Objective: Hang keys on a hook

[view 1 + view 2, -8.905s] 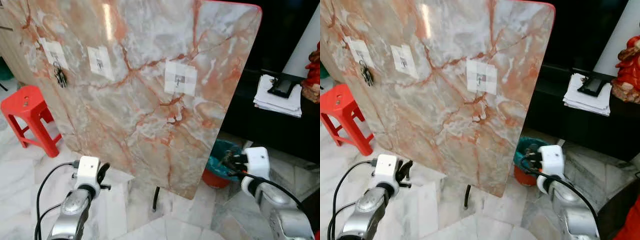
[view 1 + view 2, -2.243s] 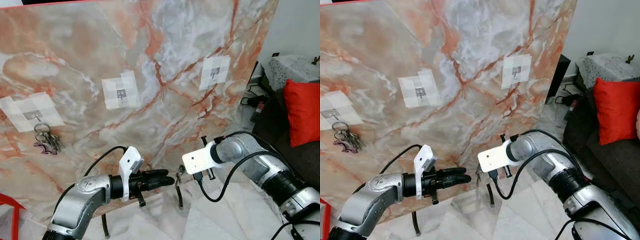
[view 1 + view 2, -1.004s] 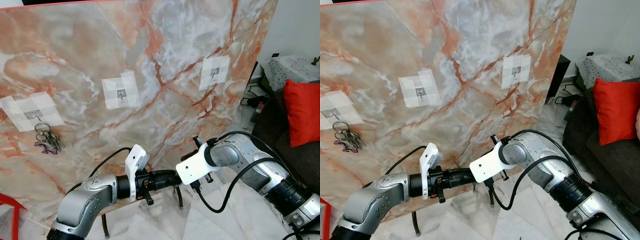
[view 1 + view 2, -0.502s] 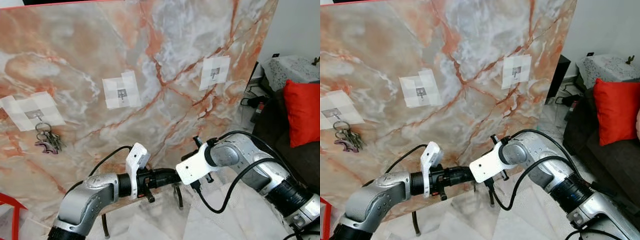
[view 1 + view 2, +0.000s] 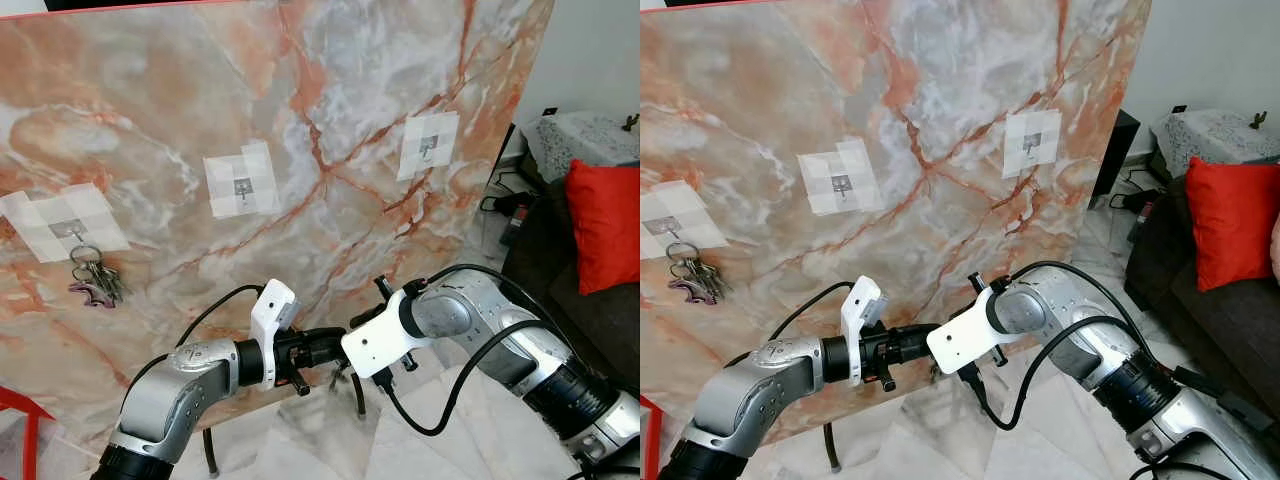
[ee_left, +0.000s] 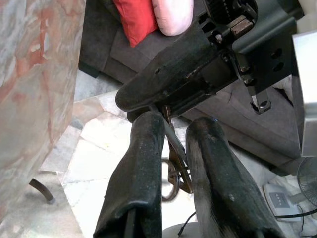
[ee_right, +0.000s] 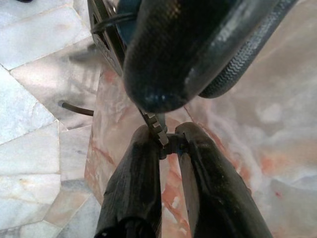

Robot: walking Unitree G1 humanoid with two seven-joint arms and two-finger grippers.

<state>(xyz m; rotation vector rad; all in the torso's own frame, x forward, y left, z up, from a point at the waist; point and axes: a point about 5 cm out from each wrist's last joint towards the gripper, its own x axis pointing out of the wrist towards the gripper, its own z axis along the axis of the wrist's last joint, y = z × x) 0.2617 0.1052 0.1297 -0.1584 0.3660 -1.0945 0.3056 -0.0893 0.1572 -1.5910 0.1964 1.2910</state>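
A big pink and orange marble board (image 5: pixel 330 120) stands behind both claws. Off to the right claw's side sits a dark grey sofa (image 5: pixel 1240 300) with a bright red cushion (image 5: pixel 603 222) on it. Below the claws is a pale marble tile floor (image 5: pixel 420 440).

Three white taped squares sit on the board above the claws, each with a small metal hook. The left hook (image 5: pixel 67 233), far up and away from the left claw, has a bunch of silver keys with a dark red tag (image 5: pixel 93 281) hanging from it. The middle hook (image 5: pixel 243 187) is above the left claw. The right hook (image 5: pixel 428 145) is above the right claw.

The left claw (image 5: pixel 335 347) and the right claw (image 7: pixel 166 136) meet tip to tip in front of the board. A second small set of metal keys (image 6: pixel 173 166) is between them. The left claw's two black fingers (image 6: pixel 138 163) are still apart with the keys between them. The right claw's fingers (image 7: pixel 141 168) pinch the top part of the same keys.
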